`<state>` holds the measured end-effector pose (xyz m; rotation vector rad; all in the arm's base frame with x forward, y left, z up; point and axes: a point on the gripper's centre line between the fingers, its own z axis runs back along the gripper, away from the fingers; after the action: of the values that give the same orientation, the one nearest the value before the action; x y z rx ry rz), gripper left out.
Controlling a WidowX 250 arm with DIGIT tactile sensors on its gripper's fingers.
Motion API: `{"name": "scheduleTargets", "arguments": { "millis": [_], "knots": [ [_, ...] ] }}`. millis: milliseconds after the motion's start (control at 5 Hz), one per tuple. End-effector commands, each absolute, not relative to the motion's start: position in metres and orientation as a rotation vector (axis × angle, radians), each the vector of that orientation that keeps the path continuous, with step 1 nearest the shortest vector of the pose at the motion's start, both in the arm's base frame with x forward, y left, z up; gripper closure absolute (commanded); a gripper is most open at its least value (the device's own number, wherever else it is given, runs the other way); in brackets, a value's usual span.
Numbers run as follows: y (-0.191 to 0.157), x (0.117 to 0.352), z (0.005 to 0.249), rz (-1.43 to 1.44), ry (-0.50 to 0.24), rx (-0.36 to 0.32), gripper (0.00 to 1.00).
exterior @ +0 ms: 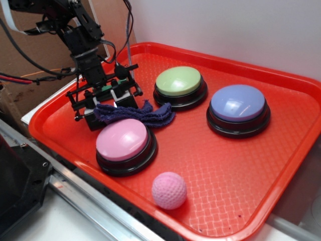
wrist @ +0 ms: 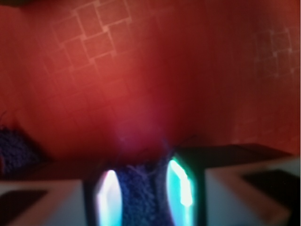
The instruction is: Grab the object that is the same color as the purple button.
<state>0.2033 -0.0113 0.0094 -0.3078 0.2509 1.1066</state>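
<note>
Rag point(wrist: 141, 195) — between the hand's point(wrist: 143, 197) fingers

You are looking at what seems to be a robotics lab bench, not a home or shop. A red plastic tray point(exterior: 281, 165) sits on a pale tabletop against a plain white wall point(exterior: 225, 25), framed by an aluminium rail point(exterior: 75, 193). Loose cables point(exterior: 20, 55) and cardboard point(exterior: 45, 30) crowd the back corner. The wrist view is too blurred to add more than the tray's red grid and the dark blue rag between the fingers.
</note>
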Motion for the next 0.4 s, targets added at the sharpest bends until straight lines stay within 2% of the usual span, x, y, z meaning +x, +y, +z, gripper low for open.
{"name": "scheduleTargets", "arguments": {
  "millis": [0,200],
  "knots": [
    [-0.009,0.208,0.023,1.072,0.175,-0.305,1.00],
    [-0.007,0.209,0.035,1.000,0.142,-0.240,1.00]
  ]
}}
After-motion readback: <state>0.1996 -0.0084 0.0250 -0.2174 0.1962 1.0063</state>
